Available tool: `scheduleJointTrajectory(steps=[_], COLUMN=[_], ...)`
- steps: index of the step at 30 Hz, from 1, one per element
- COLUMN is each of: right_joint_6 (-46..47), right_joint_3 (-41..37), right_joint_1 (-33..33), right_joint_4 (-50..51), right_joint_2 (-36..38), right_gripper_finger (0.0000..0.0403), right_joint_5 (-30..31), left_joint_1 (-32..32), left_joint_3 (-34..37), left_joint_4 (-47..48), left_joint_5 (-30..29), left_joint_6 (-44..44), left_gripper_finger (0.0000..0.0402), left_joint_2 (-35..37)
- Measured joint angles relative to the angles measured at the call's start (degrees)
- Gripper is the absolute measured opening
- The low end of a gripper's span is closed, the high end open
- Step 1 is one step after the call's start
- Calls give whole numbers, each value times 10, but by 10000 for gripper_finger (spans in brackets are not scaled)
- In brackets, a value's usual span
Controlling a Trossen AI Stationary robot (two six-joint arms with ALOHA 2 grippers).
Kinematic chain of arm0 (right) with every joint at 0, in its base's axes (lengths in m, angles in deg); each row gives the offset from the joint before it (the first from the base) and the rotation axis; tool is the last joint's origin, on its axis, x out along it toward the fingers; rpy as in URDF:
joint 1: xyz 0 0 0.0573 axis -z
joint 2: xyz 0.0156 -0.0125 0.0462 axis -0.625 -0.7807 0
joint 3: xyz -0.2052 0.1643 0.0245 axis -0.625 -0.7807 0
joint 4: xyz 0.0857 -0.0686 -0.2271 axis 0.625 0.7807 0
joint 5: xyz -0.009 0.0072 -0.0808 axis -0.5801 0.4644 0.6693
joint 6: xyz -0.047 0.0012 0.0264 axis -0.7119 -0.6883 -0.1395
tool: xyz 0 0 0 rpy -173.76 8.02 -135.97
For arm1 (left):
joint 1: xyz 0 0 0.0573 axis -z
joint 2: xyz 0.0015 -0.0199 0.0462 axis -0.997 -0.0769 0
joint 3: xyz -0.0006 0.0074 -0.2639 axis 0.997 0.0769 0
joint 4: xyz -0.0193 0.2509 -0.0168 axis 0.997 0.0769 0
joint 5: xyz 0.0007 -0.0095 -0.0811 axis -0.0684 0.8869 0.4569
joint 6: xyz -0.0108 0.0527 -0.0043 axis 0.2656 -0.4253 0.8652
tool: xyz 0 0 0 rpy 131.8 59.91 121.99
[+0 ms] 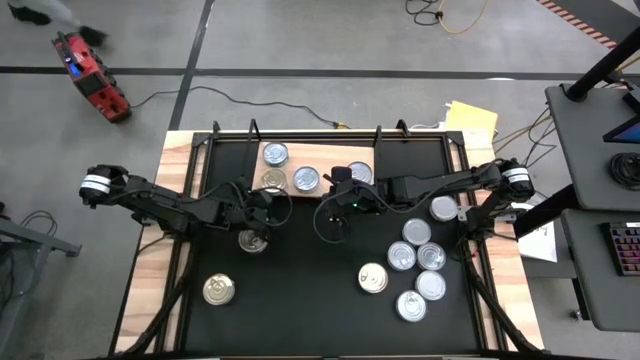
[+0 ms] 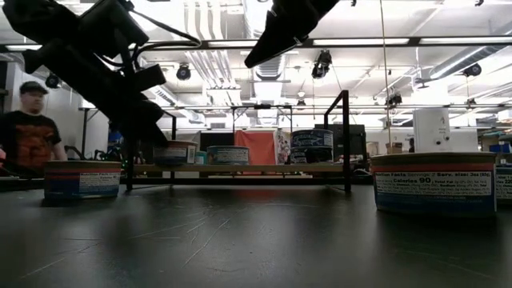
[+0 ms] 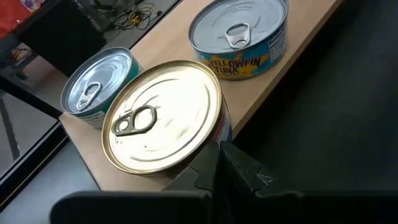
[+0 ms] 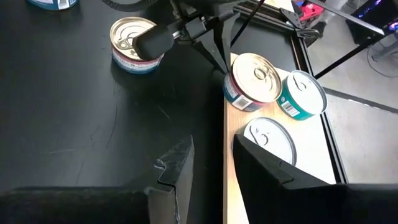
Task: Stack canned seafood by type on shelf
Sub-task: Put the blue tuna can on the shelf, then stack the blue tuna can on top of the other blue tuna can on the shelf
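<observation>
Gold-topped tin (image 3: 163, 116) sits on shelf (image 3: 283, 73), touching left claw (image 3: 219, 163).

Floor: grey concrete (image 1: 300, 40) crossed by dark lines, with black and yellow cables (image 1: 445, 15) trailing across it. Red device (image 1: 92, 80) on the floor at far left. Grey side desk (image 1: 590, 150) at right, bearing a keyboard (image 1: 625, 248). Yellow paper pad (image 1: 472, 118) beside the table's far right corner. Ceiling: exposed ducts and strip lights (image 2: 384, 40). Person in dark shirt (image 2: 30, 132) at left. White cabinet (image 2: 436, 130) at far right.
</observation>
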Motion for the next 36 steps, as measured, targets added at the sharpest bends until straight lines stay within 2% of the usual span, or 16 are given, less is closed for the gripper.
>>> scheduleJointTrajectory(steps=[7, 11, 18, 28, 36], right_joint_6=[8, 14, 30, 96, 215], right_joint_3=[0, 0, 0, -2, -2], right_joint_1=[0, 0, 0, 0, 1], right_joint_4=[5, 7, 25, 101, 242], right_joint_2=[0, 0, 0, 0, 3], right_gripper_finger=[114, 116, 101, 64, 30], right_joint_5=[0, 0, 0, -6, 3], left_joint_1=[-5, -15, -17, -13, 11], left_joint_3=[0, 0, 0, 0, 0], left_joint_4=[-34, -33, -34, -33, -30], left_joint_5=[-4, -26, -22, 95, 111], left_joint_6=[-24, -31, -34, -52, -92], left_gripper_finger=[0, 0, 0, 0, 0], left_joint_2=[0, -1, 13, 96, 176])
